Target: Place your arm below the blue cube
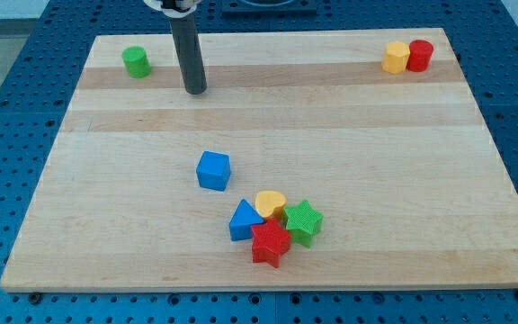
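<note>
The blue cube (213, 170) sits on the wooden board (376, 135), a little left of the middle. My tip (195, 90) is at the view's top, above the cube and slightly to its left, well apart from it. The dark rod rises from the tip to the view's top edge. The tip touches no block.
A green cylinder (136, 61) stands at the top left. A yellow block (396, 57) and a red cylinder (420, 55) touch at the top right. Below and right of the cube, a blue triangle (244, 220), yellow block (271, 203), green star (302, 220) and red star (270, 243) cluster.
</note>
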